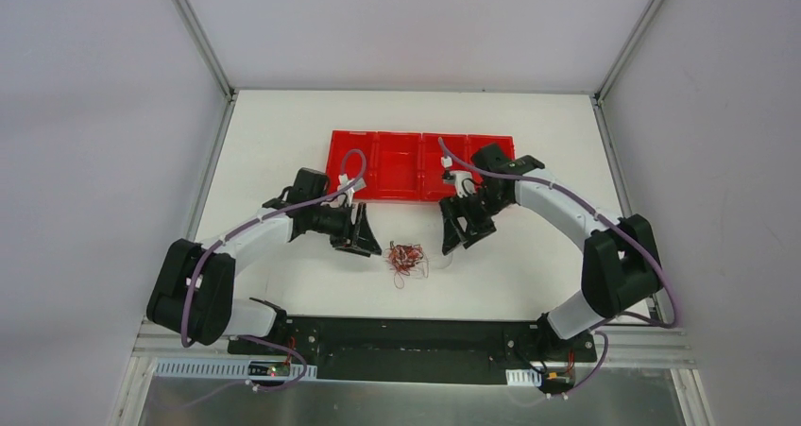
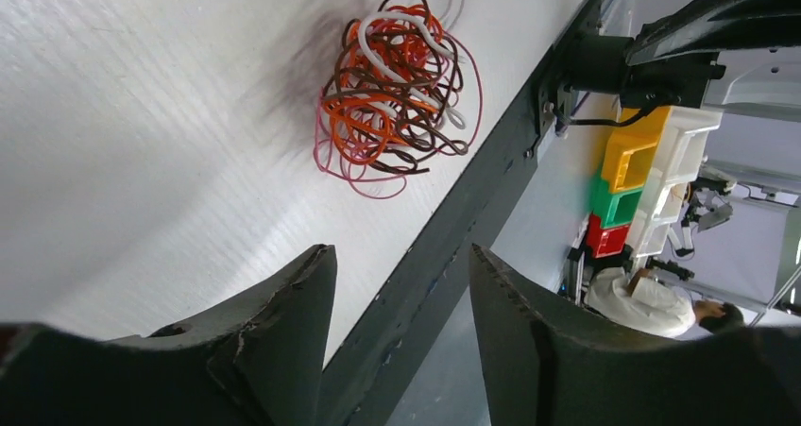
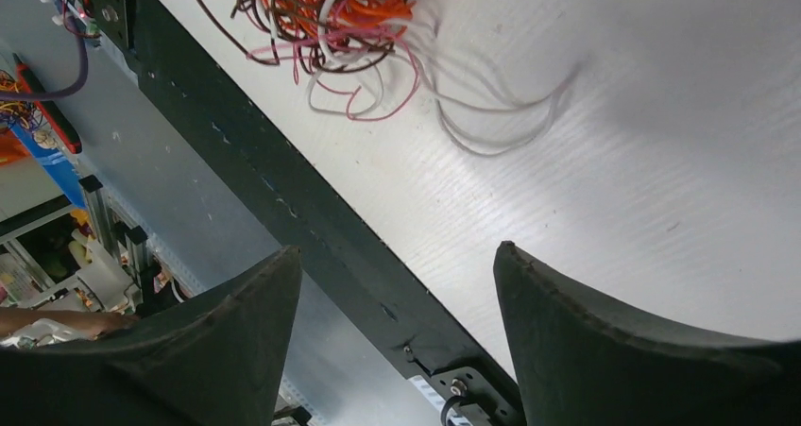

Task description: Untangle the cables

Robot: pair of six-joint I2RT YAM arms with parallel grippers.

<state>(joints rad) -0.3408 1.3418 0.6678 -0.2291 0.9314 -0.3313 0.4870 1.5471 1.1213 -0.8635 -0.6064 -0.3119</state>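
- The cables are laid in one tangle on the table, towards its near edge.
- The left gripper is held just left of the cables, apart from them.
- The right gripper is held just right of them, also apart.
- A tray is set behind both grippers.
- A base plate is fixed in front of the cables.

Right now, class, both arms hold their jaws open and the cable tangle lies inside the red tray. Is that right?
No. The top external view shows the cable tangle on the white table, in front of the red tray, not inside it. The rest holds.
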